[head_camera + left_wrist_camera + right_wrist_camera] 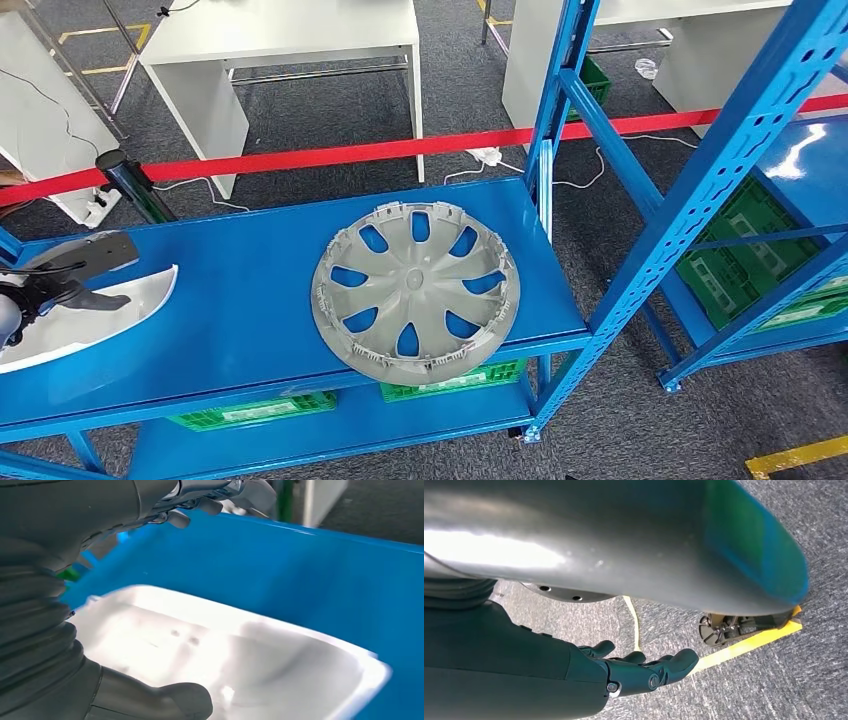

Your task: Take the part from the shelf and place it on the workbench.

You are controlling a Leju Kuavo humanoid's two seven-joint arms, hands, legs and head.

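1. The blue shelf (pixel 250 270) spans most of the head view, and its left end runs out of frame.
2. A grey wheel cover (pixel 415 292) lies flat on the shelf near the right upright, its front rim just over the shelf's front lip.
3. The white part (pixel 95 320) lies at the shelf's left end, cut off by the frame edge; its long axis runs from near left toward far right, its tip pointing toward the wheel cover. The left wrist view shows it as a hollow, glossy shell, open side up.
4. The left hand (pixel 60 280) sits over the part, fingers spread above it and thumb (pixel 175 702) over its hollow inside. It is not gripping the part.
5. The right hand (pixel 639 672) hangs over grey floor (pixel 774 680) with yellow tape (pixel 749 642), fingers loosely extended, holding nothing.
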